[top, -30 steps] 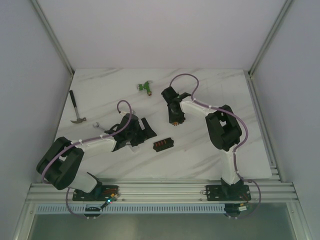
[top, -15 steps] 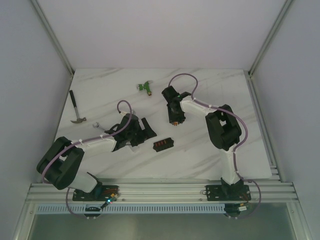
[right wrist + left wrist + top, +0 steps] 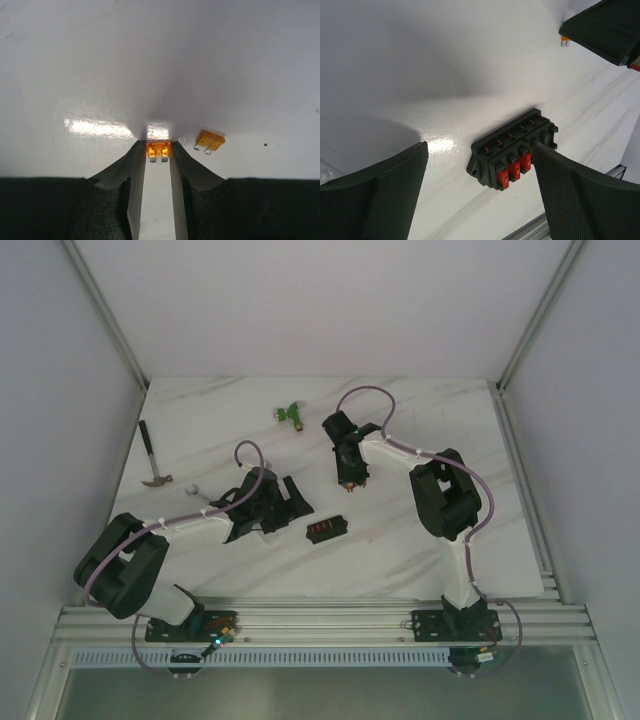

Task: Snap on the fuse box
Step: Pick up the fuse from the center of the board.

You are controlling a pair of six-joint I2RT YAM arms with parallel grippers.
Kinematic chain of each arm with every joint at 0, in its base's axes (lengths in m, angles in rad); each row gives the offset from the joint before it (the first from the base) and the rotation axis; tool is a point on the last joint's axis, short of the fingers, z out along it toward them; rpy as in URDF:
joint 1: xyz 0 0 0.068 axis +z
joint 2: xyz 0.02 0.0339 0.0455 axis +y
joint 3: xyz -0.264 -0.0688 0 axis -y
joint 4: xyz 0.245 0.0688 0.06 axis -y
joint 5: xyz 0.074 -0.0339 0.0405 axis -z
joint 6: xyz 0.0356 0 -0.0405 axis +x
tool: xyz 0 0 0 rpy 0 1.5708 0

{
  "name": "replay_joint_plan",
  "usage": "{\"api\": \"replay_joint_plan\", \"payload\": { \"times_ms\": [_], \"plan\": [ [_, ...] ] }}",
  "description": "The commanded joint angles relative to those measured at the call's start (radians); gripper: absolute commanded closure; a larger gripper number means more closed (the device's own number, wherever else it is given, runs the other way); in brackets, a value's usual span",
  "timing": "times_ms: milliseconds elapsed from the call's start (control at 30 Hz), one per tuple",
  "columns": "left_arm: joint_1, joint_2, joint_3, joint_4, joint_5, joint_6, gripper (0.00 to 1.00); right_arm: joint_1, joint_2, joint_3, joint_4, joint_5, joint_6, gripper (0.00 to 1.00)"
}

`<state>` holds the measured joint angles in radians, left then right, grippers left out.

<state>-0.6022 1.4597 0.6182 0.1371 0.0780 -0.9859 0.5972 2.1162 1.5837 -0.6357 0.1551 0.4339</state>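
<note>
The fuse box (image 3: pixel 325 529) is a small black block lying flat on the white table, with three red fuses (image 3: pixel 513 169) in one row of slots. My left gripper (image 3: pixel 291 498) hovers just left of it, open. In the left wrist view the fuse box (image 3: pixel 512 147) lies between the wide-apart fingers (image 3: pixel 570 195), close to the right one. My right gripper (image 3: pixel 348 480) points down at the table farther back. Its tips (image 3: pixel 158 146) are shut on a small orange fuse (image 3: pixel 158 149) that rests on the table.
A second orange fuse (image 3: pixel 209 140) lies loose just right of the right gripper's tips. A green T-shaped connector (image 3: pixel 290 415) sits at the back. A hammer (image 3: pixel 151 456) lies at the far left. The metal rail (image 3: pixel 320 620) runs along the near edge.
The right gripper's fingers have closed in on the orange fuse. The left arm and the fuse box have not moved.
</note>
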Motion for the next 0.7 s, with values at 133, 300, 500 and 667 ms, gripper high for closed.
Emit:
{"api": "replay_joint_plan", "payload": {
  "times_ms": [133, 300, 500, 667],
  "plan": [
    [-0.010, 0.007, 0.013, 0.083, 0.026, 0.017, 0.10, -0.003, -0.052, -0.089, 0.054, -0.035, 0.011, 0.75],
    [-0.024, 0.001, 0.021, 0.204, 0.002, 0.061, 0.13, -0.003, -0.179, -0.149, 0.143, -0.094, 0.053, 0.75],
    [-0.048, 0.042, 0.010, 0.422, -0.029, 0.116, 0.18, -0.003, -0.313, -0.232, 0.238, -0.127, 0.110, 0.75],
    [-0.087, 0.092, 0.026, 0.532, -0.070, 0.167, 0.24, -0.003, -0.392, -0.292, 0.309, -0.178, 0.154, 0.75]
  ]
}}
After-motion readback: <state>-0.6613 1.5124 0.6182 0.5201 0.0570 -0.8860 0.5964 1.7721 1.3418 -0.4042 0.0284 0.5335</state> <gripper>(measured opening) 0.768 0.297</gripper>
